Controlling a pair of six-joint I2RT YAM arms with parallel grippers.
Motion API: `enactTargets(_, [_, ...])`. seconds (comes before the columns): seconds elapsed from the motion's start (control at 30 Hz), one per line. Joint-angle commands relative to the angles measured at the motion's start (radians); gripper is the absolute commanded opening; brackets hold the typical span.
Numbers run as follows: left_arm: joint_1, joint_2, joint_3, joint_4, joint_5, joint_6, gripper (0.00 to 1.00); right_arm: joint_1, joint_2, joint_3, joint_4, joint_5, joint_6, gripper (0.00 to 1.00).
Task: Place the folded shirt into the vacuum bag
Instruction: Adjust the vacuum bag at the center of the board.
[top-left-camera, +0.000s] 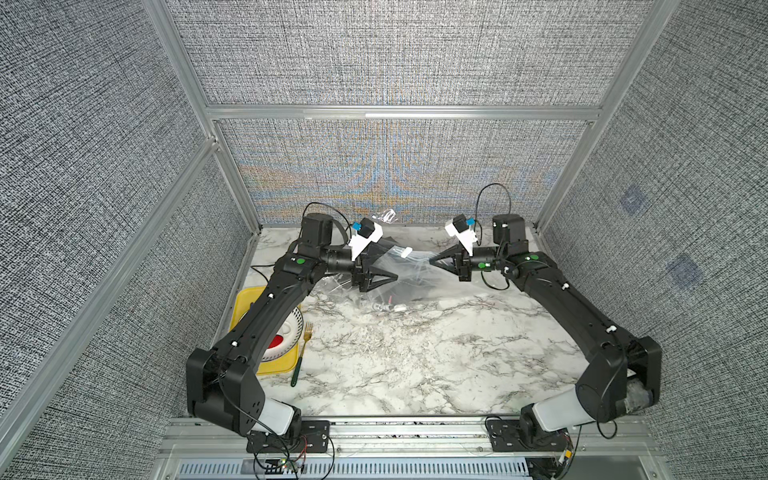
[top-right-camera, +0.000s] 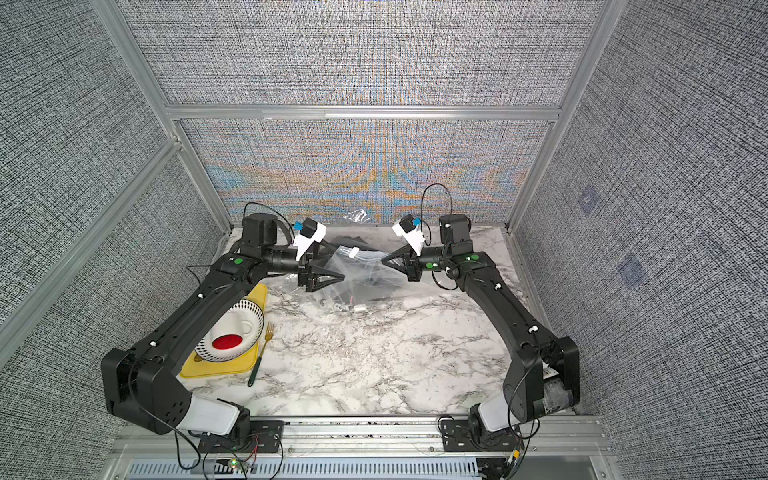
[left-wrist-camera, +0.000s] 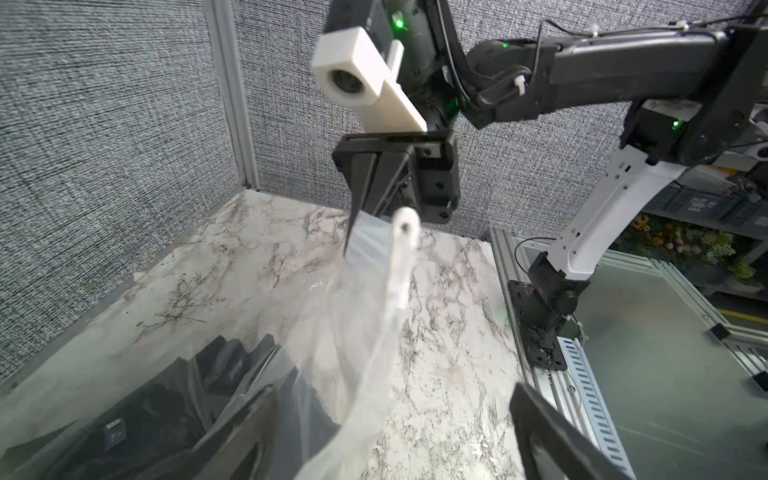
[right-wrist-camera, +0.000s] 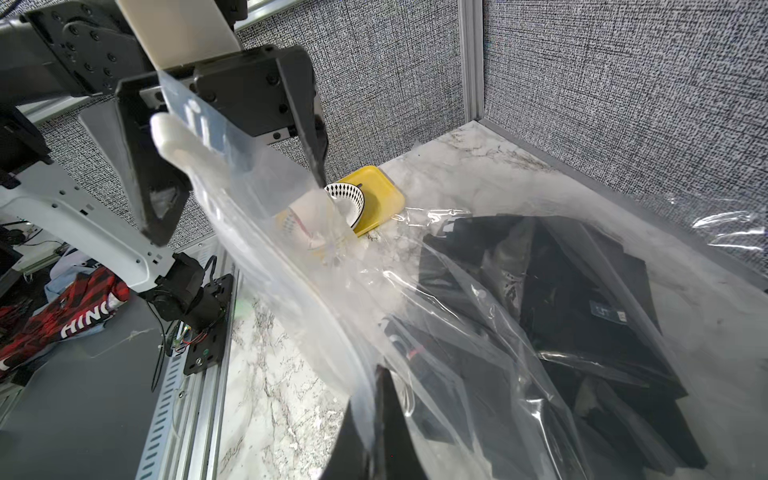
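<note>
Since the left gripper (right-wrist-camera: 239, 212) has its jaws standing wide apart with the white zip strip (right-wrist-camera: 178, 141) of the bag's mouth running between them, I'd call it open and gripping nothing, though one fingertip (right-wrist-camera: 319, 178) looks like it's brushing the plastic. Straight across, the right gripper (left-wrist-camera: 351, 245) is pinched shut on the rim of the vacuum bag (right-wrist-camera: 353, 299), so that rim hangs lifted in a line from one gripper to the other. That line is the thing to watch imo: the strip sits inside the left jaws, so a clamp there needs hardly any reach. Taking the yellow tray (top-right-camera: 232, 368) as landmark, the left gripper hovers just past its far corner. The bag lies beyond the tray toward the back wall (top-left-camera: 395, 166) and to the robot's right of it, and the right gripper is well apart from the tray, on the bag's other side. The black folded shirt (right-wrist-camera: 582, 299) is under the clear plastic, below and between both grippers, about as near one arm as the other. Its long side seems to run roughly along that same line, but it's rumpled so I can't swear to it. Looks inside the bag to me, though I can't tell about every corner. On the tray there's a patterned bowl (top-right-camera: 253, 316) holding a white cup (top-right-camera: 230, 326) with a red patch (top-right-camera: 227, 342), and a fork (top-right-camera: 261, 349) just beside the tray.
</note>
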Motion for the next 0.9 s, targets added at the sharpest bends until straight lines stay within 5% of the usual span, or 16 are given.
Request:
enactTargets(0.0, [-0.002,-0.010,0.013,-0.118,0.015,0.098,0.76,-0.002,0.012,0.032,-0.045,-0.005,-0.015,0.00])
enactTargets(0.2, [-0.006,0.011,0.042,-0.115,0.041,0.082,0.48,-0.011,0.024,0.042,-0.049,0.001,-0.012,0.00])
enactTargets(0.53, [-0.027,0.108,0.132,-0.175,-0.015,0.104,0.57,-0.015,0.029,0.047,-0.049,0.002,-0.008,0.00])
enactTargets(0.77, [-0.055,0.126,0.158,-0.195,-0.009,0.118,0.50,-0.017,0.042,0.049,-0.036,0.001,0.003,0.00])
enactTargets(0.87, [-0.058,0.137,0.170,-0.208,-0.015,0.123,0.33,-0.018,0.041,0.042,-0.033,0.006,0.004,0.00])
